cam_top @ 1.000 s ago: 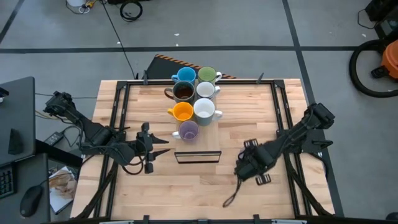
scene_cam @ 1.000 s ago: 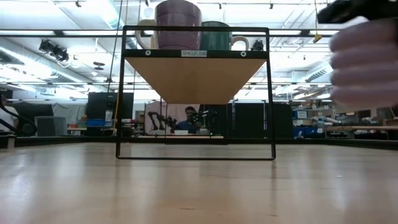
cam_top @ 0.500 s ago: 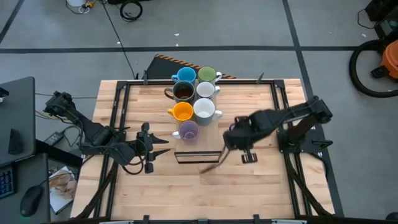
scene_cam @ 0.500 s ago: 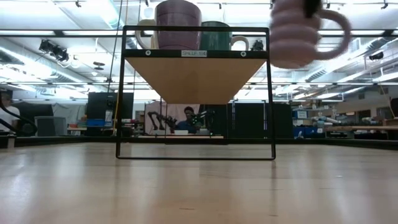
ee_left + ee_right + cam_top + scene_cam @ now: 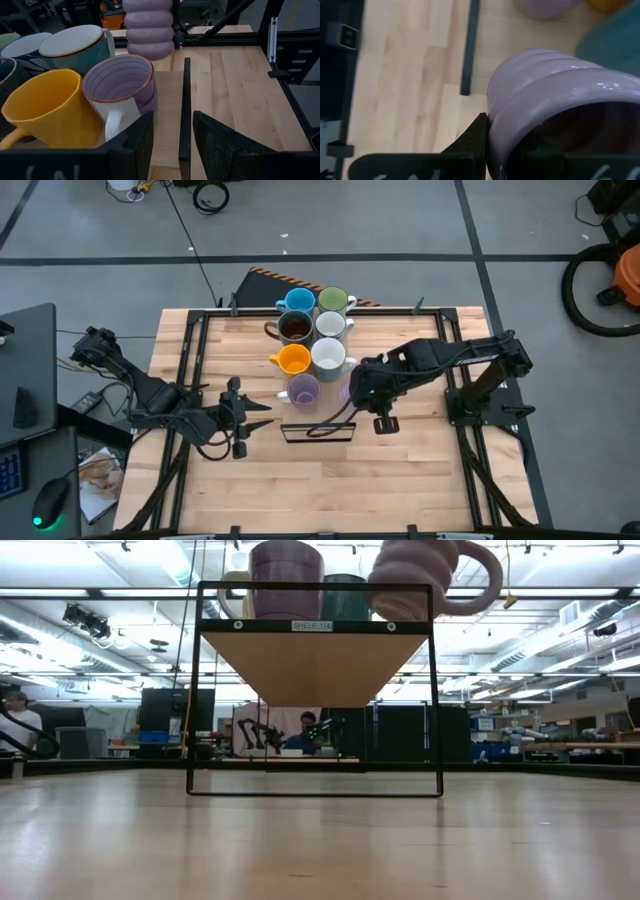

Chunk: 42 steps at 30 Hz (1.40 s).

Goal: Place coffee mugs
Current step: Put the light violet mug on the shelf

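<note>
Right claw (image 5: 352, 393), clamped on the ribbed lavender mug (image 5: 412, 578), has swung in over the shelf (image 5: 315, 626) edge beside the seven placed mugs (image 5: 312, 340). You lower next. Left claw (image 5: 170, 145) waits, part open.

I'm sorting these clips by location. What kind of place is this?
Most likely a robotics lab or workshop, not a home: a wooden table in a black metal frame, a large hall with strip lights overhead, and a person seated at equipment in the background.
</note>
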Motion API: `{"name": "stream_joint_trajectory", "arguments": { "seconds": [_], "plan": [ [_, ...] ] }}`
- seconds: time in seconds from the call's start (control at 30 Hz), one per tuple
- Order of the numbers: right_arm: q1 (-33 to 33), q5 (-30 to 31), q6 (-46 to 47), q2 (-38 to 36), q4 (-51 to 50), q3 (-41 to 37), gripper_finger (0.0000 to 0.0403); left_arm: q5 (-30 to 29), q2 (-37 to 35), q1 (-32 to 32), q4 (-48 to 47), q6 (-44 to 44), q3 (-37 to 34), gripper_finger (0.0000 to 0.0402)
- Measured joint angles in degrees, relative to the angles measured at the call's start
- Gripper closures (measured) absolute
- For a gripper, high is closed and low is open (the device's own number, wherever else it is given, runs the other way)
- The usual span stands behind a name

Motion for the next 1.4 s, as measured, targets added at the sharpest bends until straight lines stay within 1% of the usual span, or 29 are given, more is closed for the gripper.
{"name": "stream_joint_trajectory", "arguments": {
  "seconds": [0.13,0.37,0.63,0.97,1.27,1.4],
  "plan": [
    [-0.06,-2.05,-1.15,0.87,2.23,0.04,0.0359,-0.02,0.0,0.0,0.0,0.06,0.0,0.0258],
    [-0.14,-2.71,-4.09,4.76,2.18,0.07,0.0359,0.0,0.0,0.75,-0.04,0.03,-0.02,0.0258],
    [-0.3,-1.99,-5.21,4.77,4.03,1.9,0.0359,0.0,0.0,1.88,-0.14,0.15,-0.02,0.0258],
    [-1.95,-2.02,-8.2,4.76,7.03,1.92,0.0359,0.0,0.0,1.84,-0.45,0.45,-0.02,0.0258],
    [-2.66,-2.46,-9.29,4.76,6.38,1.81,0.0359,0.03,0.0,1.84,-1.07,0.0,-0.02,0.0258],
    [-2.64,-2.69,-9.69,4.72,7.08,0.37,0.0359,0.03,0.0,1.84,-1.05,0.0,-0.02,0.0258]
  ]
}}
